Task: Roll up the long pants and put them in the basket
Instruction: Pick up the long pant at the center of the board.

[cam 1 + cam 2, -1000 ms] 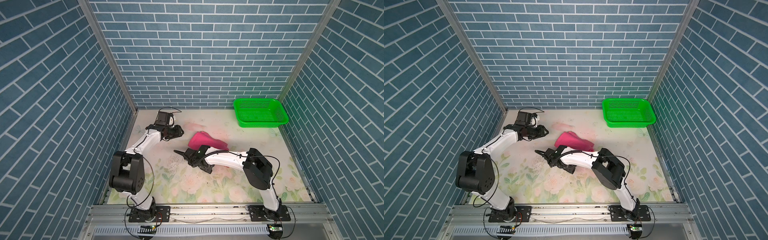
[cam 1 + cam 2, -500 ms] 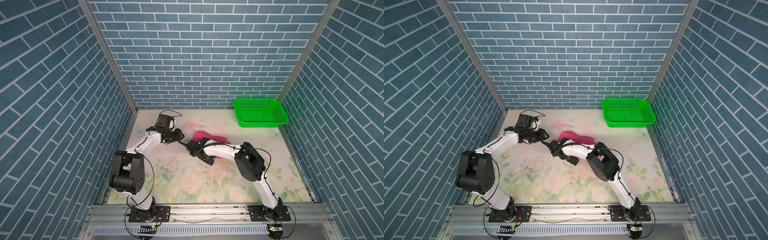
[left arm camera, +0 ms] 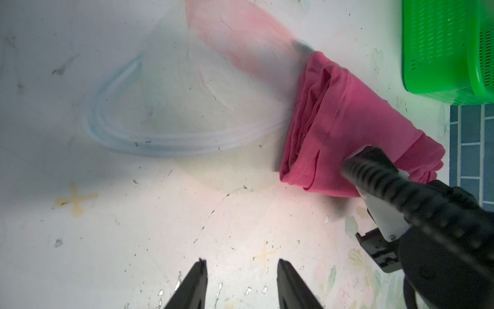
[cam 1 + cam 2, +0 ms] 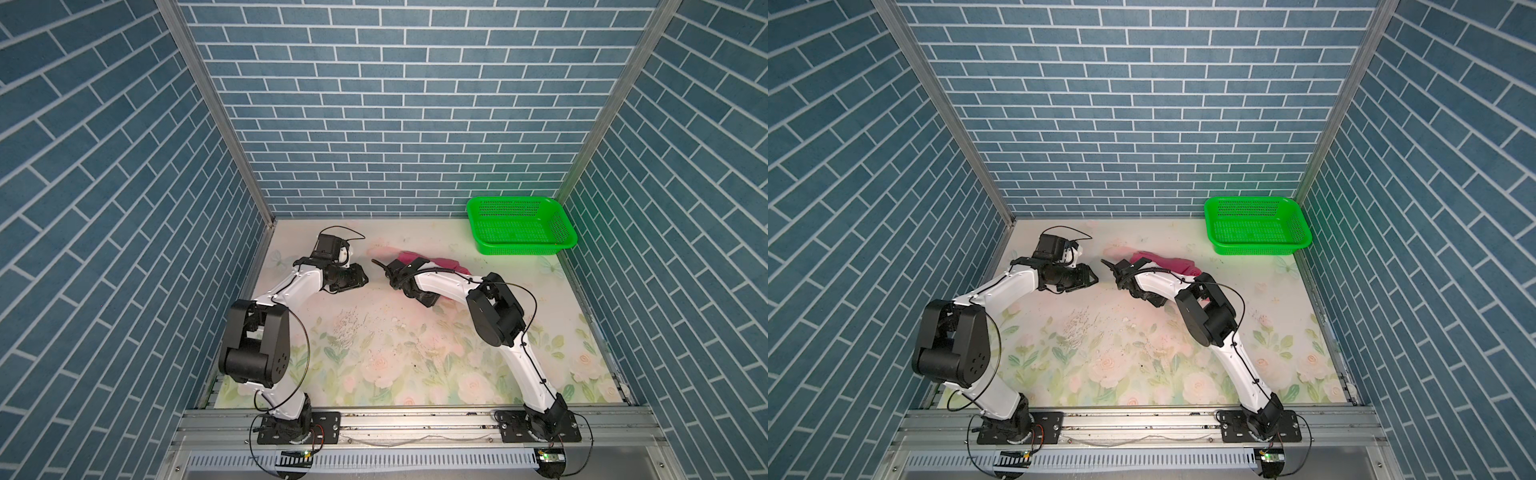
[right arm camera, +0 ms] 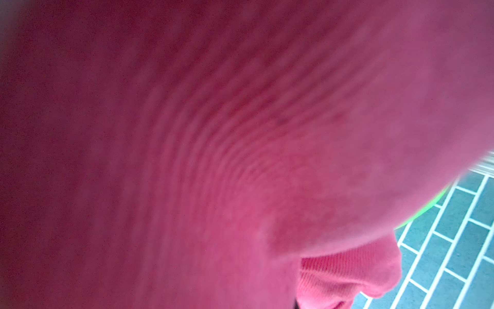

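The long pants lie as a magenta roll on the floral mat near the back; both top views and the left wrist view show them. My right gripper is at the roll's front edge. Its ribbed cable hangs over the cloth. Pink cloth fills the right wrist view and hides the jaws. My left gripper stands open over bare mat, a short way left of the roll, with nothing between its fingers.
A green mesh basket stands at the back right corner, to the right of the roll, and shows in the left wrist view. Blue brick walls close in three sides. A metal rail runs along the front.
The right gripper has moved toward the back wall with the pants, which sank from a raised hump to a low roll. The left gripper has shifted slightly toward the front.
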